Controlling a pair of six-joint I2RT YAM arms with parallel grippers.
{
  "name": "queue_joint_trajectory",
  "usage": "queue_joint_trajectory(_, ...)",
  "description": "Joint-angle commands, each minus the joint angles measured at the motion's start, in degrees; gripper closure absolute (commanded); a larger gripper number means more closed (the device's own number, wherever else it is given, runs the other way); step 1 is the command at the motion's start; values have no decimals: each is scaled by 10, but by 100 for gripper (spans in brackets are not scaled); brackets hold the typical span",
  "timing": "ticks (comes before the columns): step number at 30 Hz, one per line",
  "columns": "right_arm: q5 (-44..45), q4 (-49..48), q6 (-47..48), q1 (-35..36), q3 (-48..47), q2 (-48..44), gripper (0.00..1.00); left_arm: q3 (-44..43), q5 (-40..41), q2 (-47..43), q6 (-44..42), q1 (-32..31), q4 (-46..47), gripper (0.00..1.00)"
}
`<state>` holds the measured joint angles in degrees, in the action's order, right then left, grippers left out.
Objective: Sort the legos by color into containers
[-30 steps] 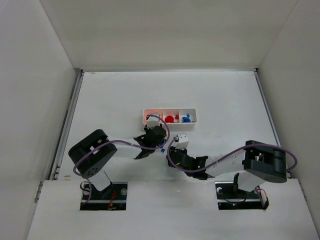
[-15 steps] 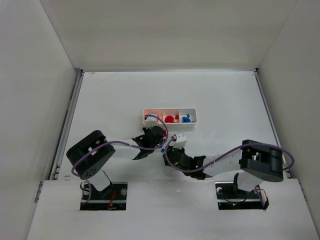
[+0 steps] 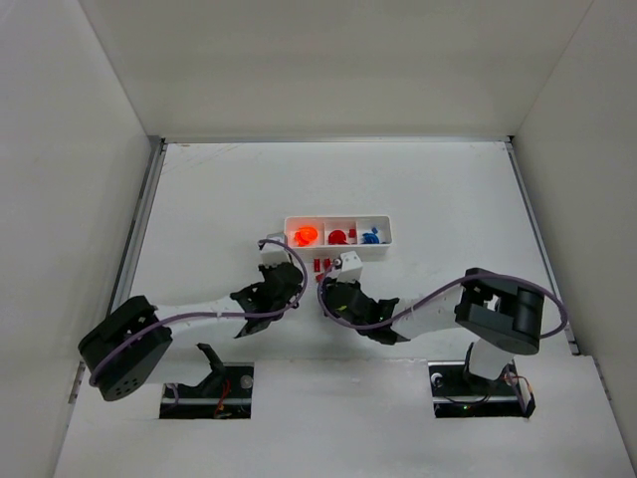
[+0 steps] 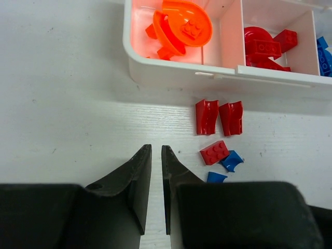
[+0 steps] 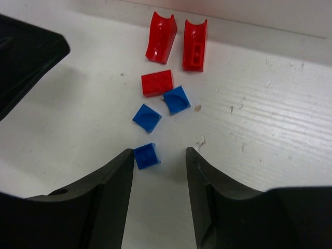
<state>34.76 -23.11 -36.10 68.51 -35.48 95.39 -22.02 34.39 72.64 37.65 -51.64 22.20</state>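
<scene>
The white three-compartment tray (image 3: pixel 338 236) holds orange pieces on the left (image 4: pixel 181 26), red in the middle (image 4: pixel 264 46) and blue on the right (image 4: pixel 324 54). Loose legos lie on the table just in front of it: two red curved pieces (image 5: pixel 161 37), a red brick (image 5: pixel 157 83) and three small blue pieces (image 5: pixel 147 117). My right gripper (image 5: pixel 160 151) is open over the table, and the nearest blue piece (image 5: pixel 146 155) sits by its left fingertip. My left gripper (image 4: pixel 156 149) is shut and empty, to the left of the loose pieces (image 4: pixel 214 152).
The left arm's dark gripper (image 5: pixel 26 57) shows at the top left of the right wrist view, close to the right gripper. Both grippers (image 3: pixel 282 284) (image 3: pixel 326 292) are near each other in front of the tray. White walls surround the table.
The left gripper has pulled back from the tray's left compartment, toward the near left; orange pieces now show there. The right gripper has moved left toward the loose pieces.
</scene>
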Motion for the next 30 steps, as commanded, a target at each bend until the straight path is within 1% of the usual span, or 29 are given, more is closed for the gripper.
queue_joint_trajectory(1,-16,-33,19,-10,-26,25,52,7,12,-38,15,1,-29,89)
queue_joint_trajectory(3,-22,-32,19,-10,-29,30,57,7,11,-53,16,1,-38,89)
queue_joint_trajectory(9,-25,-30,13,-8,-23,25,63,6,-1,-82,21,9,-52,89)
queue_joint_trajectory(11,-25,-27,11,-7,-21,22,67,2,-6,-91,22,11,-55,89)
queue_joint_trajectory(16,-18,-20,0,-3,-1,-7,75,-16,-13,-112,21,11,-69,89)
queue_joint_trajectory(19,-15,-19,-13,-2,23,-53,76,-34,-13,-120,15,8,-74,89)
queue_joint_trajectory(23,-15,-16,-15,0,57,-142,77,-68,-22,-110,8,10,-66,89)
queue_joint_trajectory(27,-14,23,-8,-10,75,-243,77,-115,-29,-65,-17,18,-37,89)
queue_joint_trajectory(30,-13,60,-3,-36,81,-314,77,-162,-44,-2,-40,28,-8,88)
